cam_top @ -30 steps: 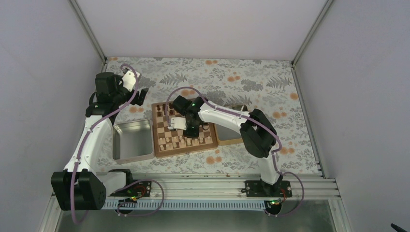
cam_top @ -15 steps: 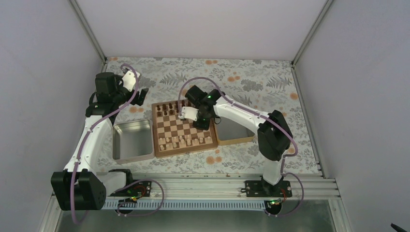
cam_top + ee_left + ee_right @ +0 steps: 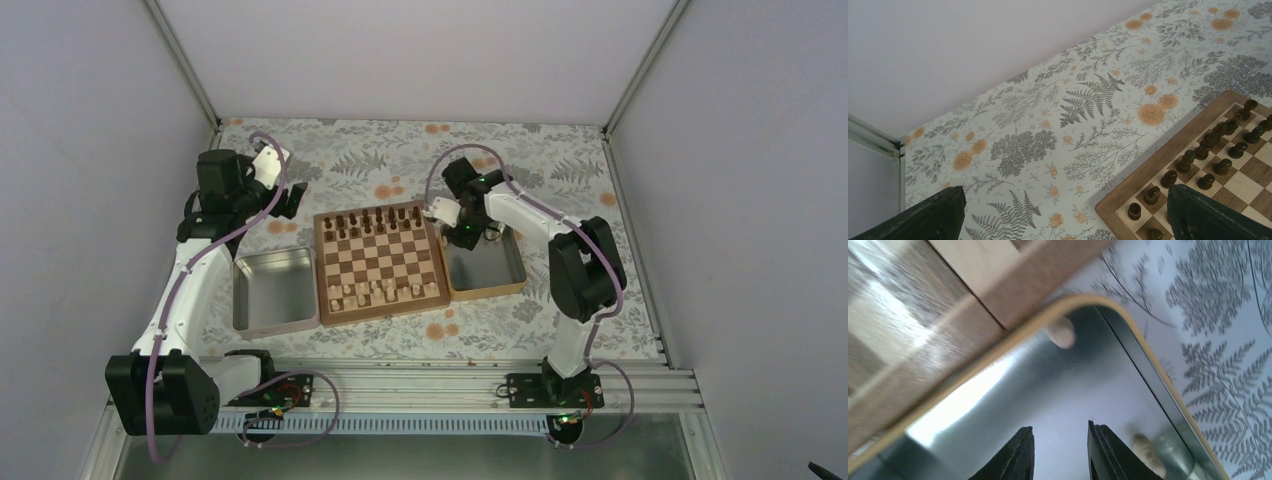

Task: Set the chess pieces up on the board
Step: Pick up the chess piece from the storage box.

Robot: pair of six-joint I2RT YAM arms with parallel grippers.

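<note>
The board (image 3: 380, 258) lies mid-table. Pale chess pieces (image 3: 385, 292) stand in its near rows and dark pieces (image 3: 372, 220) in its far rows. My right gripper (image 3: 466, 236) is open and empty, low over the wooden-rimmed tray (image 3: 492, 272) right of the board. In the right wrist view its fingers (image 3: 1060, 442) hang over the tray's metal floor. One pale piece (image 3: 1062, 334) lies by the far rim and another (image 3: 1148, 449) beside the right finger. My left gripper (image 3: 291, 200) is open and empty above the cloth, left of the board's far corner.
A shiny metal tray (image 3: 272, 290) sits left of the board. The left wrist view shows the floral cloth (image 3: 1048, 150), the board's corner (image 3: 1128, 195) with dark pieces (image 3: 1218, 150), and the back wall. The blurred board edge (image 3: 998, 270) fills the right wrist view's upper left.
My right arm has swung from above the board's near rows to the right and farther back, and is now over the wooden-rimmed tray. The left arm has not moved.
</note>
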